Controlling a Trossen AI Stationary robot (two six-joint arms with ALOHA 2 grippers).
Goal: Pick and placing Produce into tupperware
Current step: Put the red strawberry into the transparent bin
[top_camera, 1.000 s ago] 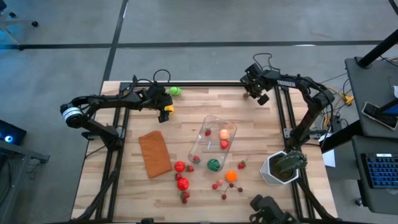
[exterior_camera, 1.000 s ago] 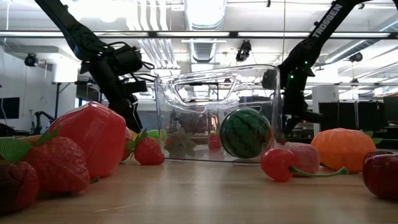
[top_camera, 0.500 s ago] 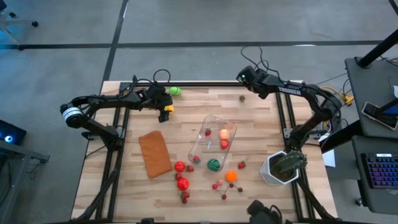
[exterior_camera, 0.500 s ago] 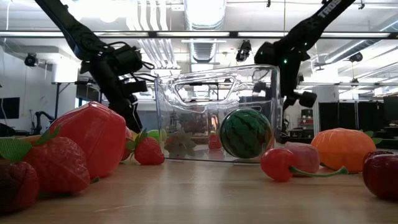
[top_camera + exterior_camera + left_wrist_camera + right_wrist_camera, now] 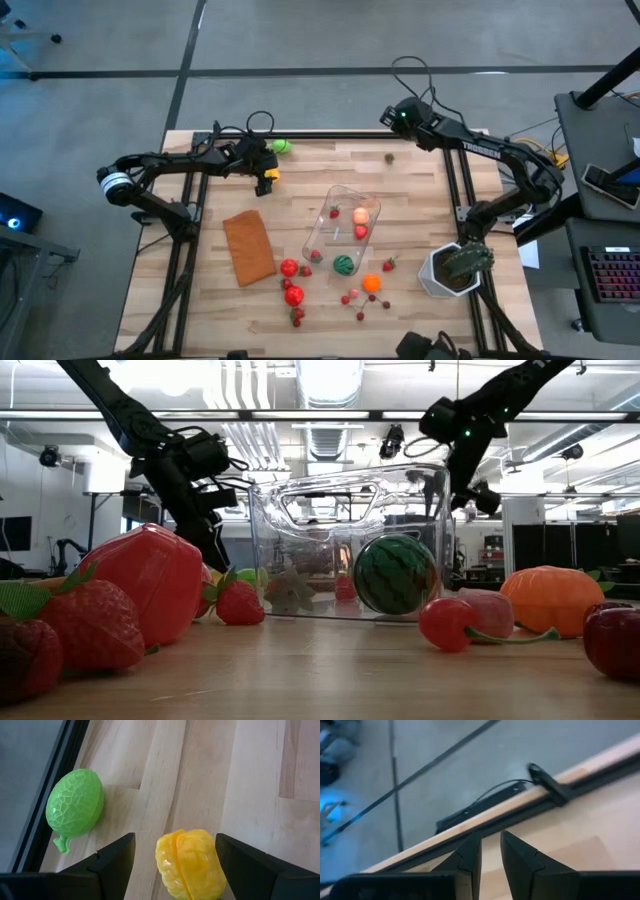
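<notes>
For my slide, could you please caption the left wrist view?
Left end effector, open, straddling a yellow toy pepper on the wooden table, a green melon beside it.

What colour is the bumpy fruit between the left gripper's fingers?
Yellow. The bumpy fruit shows best in the left wrist view.

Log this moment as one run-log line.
left gripper: open around yellow ridged toy pepper | right gripper: slightly open, empty, raised at far table edge | clear plastic tupperware: holds some produce
</notes>
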